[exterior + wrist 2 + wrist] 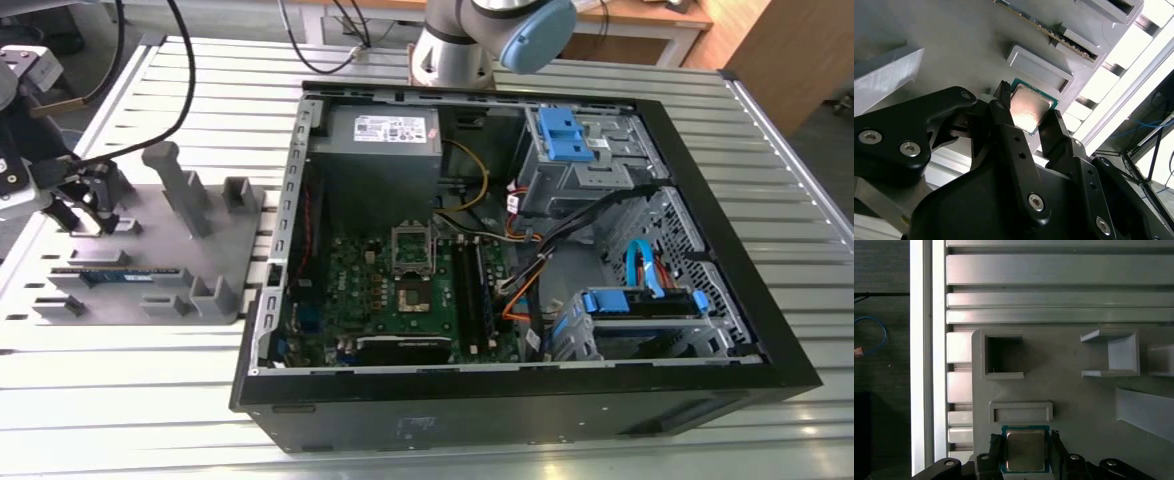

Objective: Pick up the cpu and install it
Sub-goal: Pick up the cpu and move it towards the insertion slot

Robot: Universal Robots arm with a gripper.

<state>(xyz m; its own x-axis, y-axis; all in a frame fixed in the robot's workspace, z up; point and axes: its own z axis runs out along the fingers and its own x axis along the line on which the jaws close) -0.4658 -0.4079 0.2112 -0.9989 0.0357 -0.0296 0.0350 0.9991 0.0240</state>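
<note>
End effector [1025, 437] around the cpu [1025, 458] on grey fixture plate [1074, 405]

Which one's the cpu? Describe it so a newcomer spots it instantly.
Start at the grey holder plate on the exterior view's left of the computer case. In both wrist views the cpu lies there inside the open gripper: square, shiny silver top, unlike the long narrow memory stick.

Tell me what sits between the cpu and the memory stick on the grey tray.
In the second wrist view, a raised grey rectangular block of the tray lies between the cpu and the memory stick.
</note>
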